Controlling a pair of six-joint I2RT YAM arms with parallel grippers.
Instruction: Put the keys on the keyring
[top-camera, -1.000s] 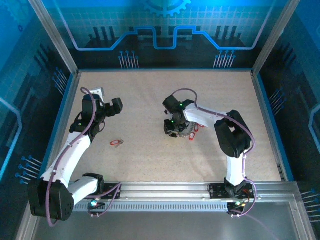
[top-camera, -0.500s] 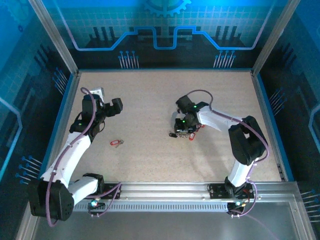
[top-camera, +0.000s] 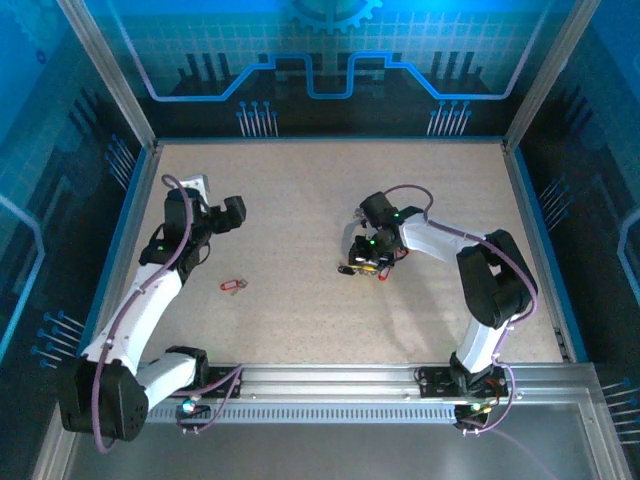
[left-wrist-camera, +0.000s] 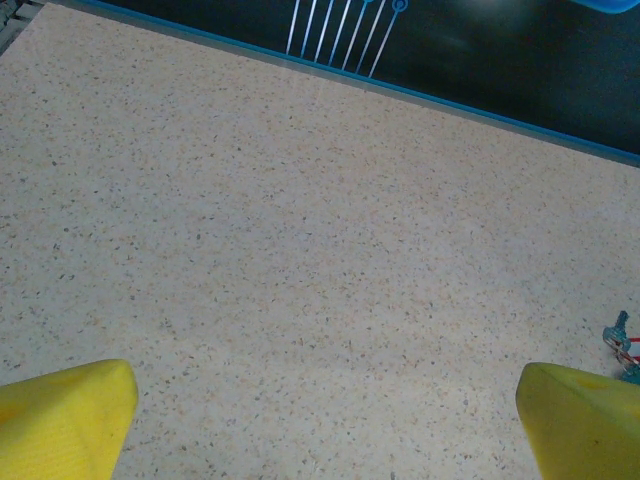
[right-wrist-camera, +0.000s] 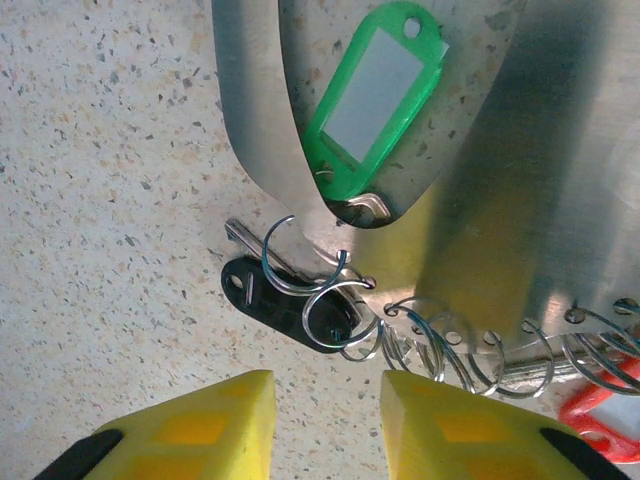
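Note:
The keyring (right-wrist-camera: 258, 130) is a shiny metal band loop with several small split rings (right-wrist-camera: 300, 262) along its edge. A silver key with a black tag (right-wrist-camera: 280, 305) hangs on one ring. A green tag (right-wrist-camera: 372, 95) lies inside the loop and a red tag (right-wrist-camera: 600, 408) shows at the right. My right gripper (right-wrist-camera: 328, 425) hovers just short of the black tag, jaws a little apart with nothing between them. From above it sits over the key cluster (top-camera: 362, 266). One red-tagged key (top-camera: 233, 285) lies alone near my left gripper (top-camera: 230, 213), which is wide open over bare table (left-wrist-camera: 325, 430).
The speckled table (top-camera: 300, 190) is walled by a blue rim (top-camera: 330, 139) and dark panels at the back and sides. A metal rail (top-camera: 330, 378) with both arm bases runs along the near edge. A bit of the keyring cluster (left-wrist-camera: 620, 345) peeks in at the left wrist view's right edge.
My right gripper has shifted a little to the right and back over the keyring, with its elbow swung outward. The left arm and the lone red-tagged key have not moved.

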